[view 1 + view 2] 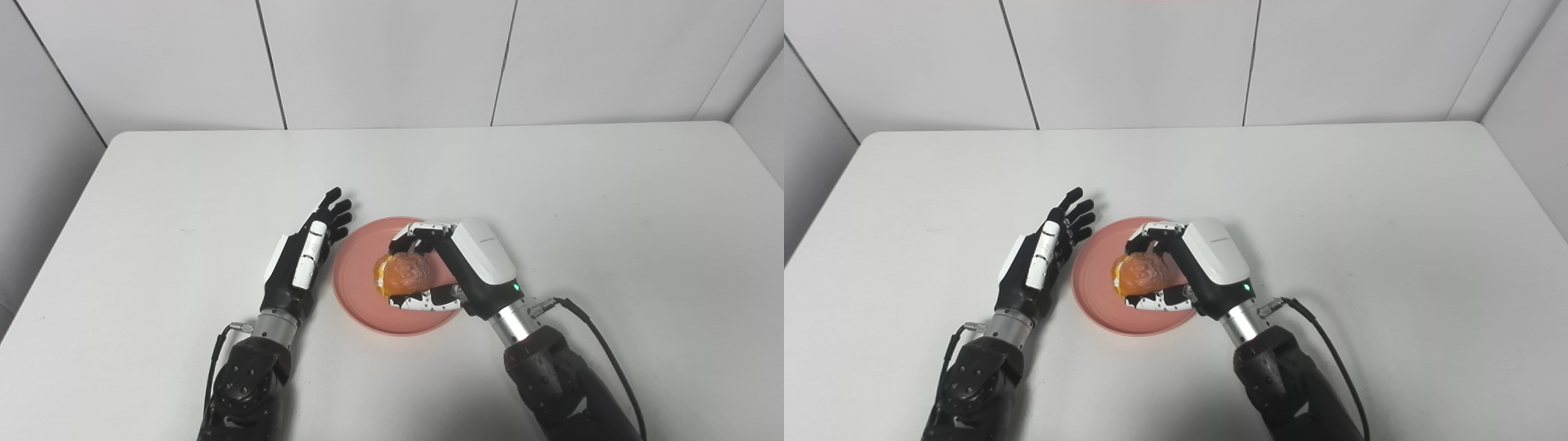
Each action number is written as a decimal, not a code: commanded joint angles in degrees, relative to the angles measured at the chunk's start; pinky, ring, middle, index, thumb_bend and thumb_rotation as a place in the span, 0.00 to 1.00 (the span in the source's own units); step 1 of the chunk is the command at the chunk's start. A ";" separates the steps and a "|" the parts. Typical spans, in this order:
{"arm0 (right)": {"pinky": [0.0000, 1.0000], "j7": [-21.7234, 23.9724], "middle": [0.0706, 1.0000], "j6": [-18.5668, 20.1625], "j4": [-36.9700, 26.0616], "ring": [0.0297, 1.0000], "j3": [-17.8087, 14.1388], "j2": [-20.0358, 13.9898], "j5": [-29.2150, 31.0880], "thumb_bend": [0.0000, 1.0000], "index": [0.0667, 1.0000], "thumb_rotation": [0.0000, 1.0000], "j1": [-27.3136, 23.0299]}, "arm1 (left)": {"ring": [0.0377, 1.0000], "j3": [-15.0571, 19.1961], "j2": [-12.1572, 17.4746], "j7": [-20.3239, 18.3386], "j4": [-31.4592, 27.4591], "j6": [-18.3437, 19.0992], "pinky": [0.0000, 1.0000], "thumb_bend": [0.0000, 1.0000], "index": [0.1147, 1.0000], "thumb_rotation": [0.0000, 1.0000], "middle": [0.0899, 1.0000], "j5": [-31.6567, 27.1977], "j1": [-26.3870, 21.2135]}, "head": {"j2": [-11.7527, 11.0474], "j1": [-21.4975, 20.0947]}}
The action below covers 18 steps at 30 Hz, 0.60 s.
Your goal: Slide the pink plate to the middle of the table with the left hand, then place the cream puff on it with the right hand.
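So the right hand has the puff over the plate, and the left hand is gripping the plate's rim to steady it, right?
Not quite. The right hand does hold the puff over the plate, but the left hand grips nothing: it lies open beside the plate's left edge, fingers spread. The left eye view shows this best.

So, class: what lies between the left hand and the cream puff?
In both eye views, only a bare strip of the pink plate separates the open left hand from the cream puff, which the right hand holds.
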 commanded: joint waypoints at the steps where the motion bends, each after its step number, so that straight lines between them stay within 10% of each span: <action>1: 0.56 -1.91 0.48 0.41 -1.04 0.58 -0.65 0.33 -0.98 0.52 0.45 0.00 -1.94 | 0.90 -0.15 -0.06 0.10 -2.05 -0.51 0.90 0.52 0.89 1.00 0.90 0.10 -0.86 | 0.03 0.08; 4: 0.63 -1.30 0.67 0.77 -1.63 0.69 -0.80 0.22 -1.43 0.50 0.46 0.10 -1.88 | 0.90 -0.13 -0.06 0.09 -2.31 0.09 0.91 0.51 0.89 1.00 0.90 -0.01 -0.91 | 0.22 0.12; 5: 0.68 -1.12 0.74 0.70 -1.75 0.74 -0.82 0.15 -1.43 0.50 0.64 0.14 -1.88 | 0.90 -0.13 -0.04 0.04 -2.35 0.19 0.91 0.52 0.90 1.00 0.90 -0.04 -0.93 | 0.22 0.12; 9: 0.78 2.11 0.88 2.26 -3.35 0.85 -0.91 -0.07 0.47 0.55 0.86 0.38 -1.62 | 0.90 -0.07 -0.04 0.01 -2.48 0.37 0.91 0.53 0.90 1.00 0.90 -0.15 -1.00 | 0.44 0.06; 18: 0.99 8.32 1.00 4.78 -5.68 1.00 -0.94 -0.87 3.73 0.69 0.98 0.72 -1.96 | 0.90 -0.05 0.38 0.02 -2.56 0.61 0.89 0.52 0.89 1.00 0.90 0.16 -1.15 | 0.99 -0.04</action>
